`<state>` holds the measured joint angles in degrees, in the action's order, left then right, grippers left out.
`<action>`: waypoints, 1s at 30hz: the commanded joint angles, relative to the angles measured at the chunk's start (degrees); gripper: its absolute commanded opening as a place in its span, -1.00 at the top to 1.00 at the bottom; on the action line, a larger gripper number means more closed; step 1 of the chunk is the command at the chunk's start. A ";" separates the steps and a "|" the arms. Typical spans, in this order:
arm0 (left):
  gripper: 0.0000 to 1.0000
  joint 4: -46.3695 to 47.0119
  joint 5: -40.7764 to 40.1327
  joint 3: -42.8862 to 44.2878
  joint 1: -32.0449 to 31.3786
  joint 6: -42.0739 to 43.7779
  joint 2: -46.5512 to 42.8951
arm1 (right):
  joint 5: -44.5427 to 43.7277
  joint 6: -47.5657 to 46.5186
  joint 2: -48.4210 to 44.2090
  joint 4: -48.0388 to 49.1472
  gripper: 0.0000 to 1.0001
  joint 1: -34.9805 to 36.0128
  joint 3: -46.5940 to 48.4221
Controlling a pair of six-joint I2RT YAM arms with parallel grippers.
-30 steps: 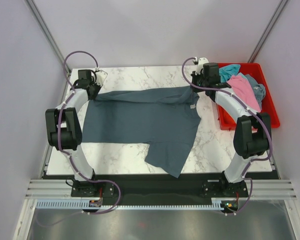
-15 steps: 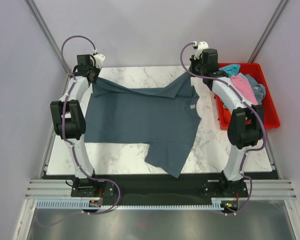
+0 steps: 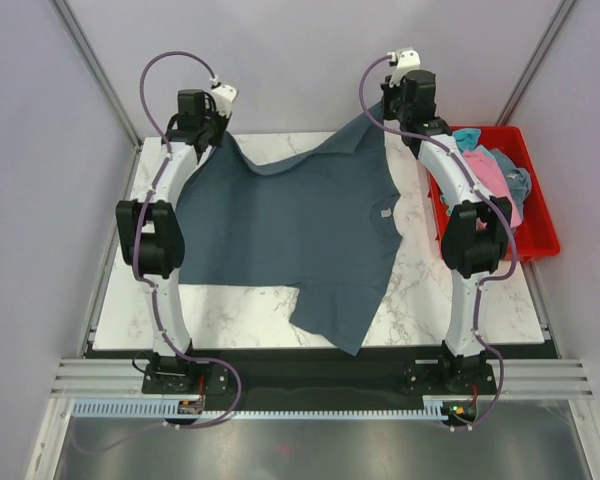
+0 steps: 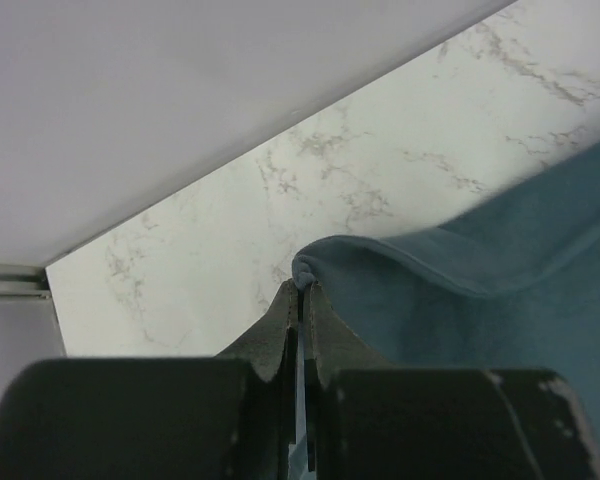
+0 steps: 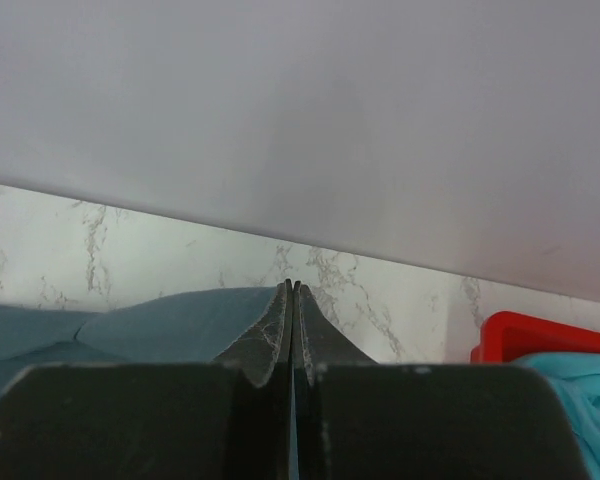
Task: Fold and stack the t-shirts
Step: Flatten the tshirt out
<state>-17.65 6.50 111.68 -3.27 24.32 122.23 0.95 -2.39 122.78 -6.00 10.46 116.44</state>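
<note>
A large dark slate-blue t-shirt lies spread over the marble table, its far edge lifted off the top. My left gripper is shut on the shirt's far left corner; in the left wrist view a bunched bit of blue cloth pokes out above my left gripper. My right gripper is shut on the shirt's far right corner, held high; in the right wrist view the blue cloth hangs to the left of my right gripper. A small white tag shows on the shirt. Pink and teal t-shirts lie in the bin.
A red plastic bin stands at the table's right side, its corner showing in the right wrist view. The shirt's near sleeve reaches toward the table's front edge. Bare marble lies at the front left. Grey walls close in behind.
Both grippers have risen and moved toward the back wall, lifting the shirt's far edge off the table. The left one has also shifted right. The shirt's near part has stayed put.
</note>
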 commanded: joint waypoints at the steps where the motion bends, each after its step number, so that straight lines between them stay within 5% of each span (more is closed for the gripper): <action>1: 0.96 0.51 0.71 -0.32 -0.51 -2.43 -3.32 | -1.57 -0.33 2.72 1.78 1.00 -0.53 2.39; 12: 0.96 -2.91 0.88 -0.49 -1.48 -2.44 -9.55 | -1.22 1.34 -1.04 0.99 1.00 -2.80 4.67; 24: 0.96 -12.06 8.70 -13.49 -2.80 -10.41 -33.71 | -1.13 4.50 -30.12 -3.22 1.00 -4.92 -11.22; 30: 0.96 -17.67 9.32 -10.44 -2.80 -11.84 -47.32 | -1.13 2.84 -45.25 -11.21 1.00 -5.01 -12.03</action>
<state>-32.12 13.76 98.37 -6.13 15.59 82.11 0.16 0.75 82.32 -13.13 5.63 104.25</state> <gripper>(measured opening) 0.034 0.008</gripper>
